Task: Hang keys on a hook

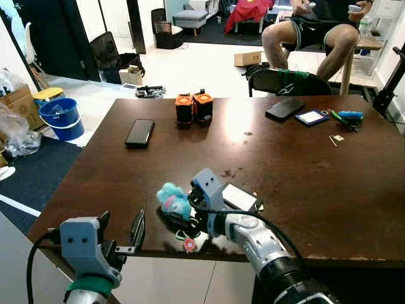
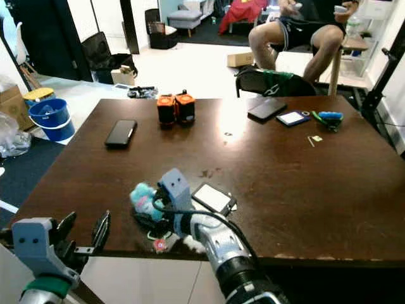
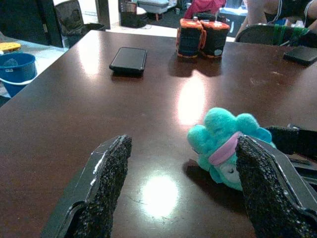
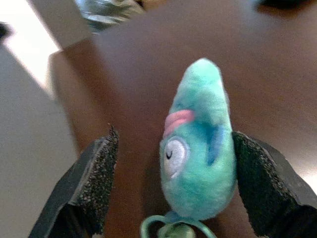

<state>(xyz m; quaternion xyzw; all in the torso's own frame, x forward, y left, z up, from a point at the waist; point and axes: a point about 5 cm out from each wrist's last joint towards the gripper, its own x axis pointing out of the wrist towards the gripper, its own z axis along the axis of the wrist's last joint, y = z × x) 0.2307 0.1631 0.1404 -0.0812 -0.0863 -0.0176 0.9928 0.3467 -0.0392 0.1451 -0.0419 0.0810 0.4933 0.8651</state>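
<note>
A dark brown table (image 1: 304, 190) takes up most of the head views. On its far half lie a black phone (image 1: 140, 133), two orange-and-black cylinders (image 1: 193, 107) standing side by side, a dark wallet (image 1: 285, 108), a small blue-edged card (image 1: 312, 117) and a green-and-blue tool (image 1: 347, 116). Beyond the table a person sits on a chair (image 1: 281, 81), knees showing, and a blue bucket (image 1: 60, 118) stands on the floor off the table's left side. A white-faced device (image 1: 239, 197) lies near the front edge, just behind the right arm.

The keys hang on a fluffy teal plush charm (image 1: 173, 199) with a pink band, lying on the table close to the front edge. A small red tag (image 1: 189, 245) rests by the edge just in front of it. In the right wrist view the charm (image 4: 198, 148) lies lengthwise along the gripper's line of sight, its rounded end pointing away and a thin teal ring (image 4: 166, 228) at the near end.

The right gripper (image 1: 183, 218) is at the charm with its fingers (image 4: 94, 183) spread wide on either side of it, not touching. The left gripper (image 1: 120, 237) hangs at the table's front edge, left of the charm, its fingers (image 3: 106, 183) also apart with nothing between them.
</note>
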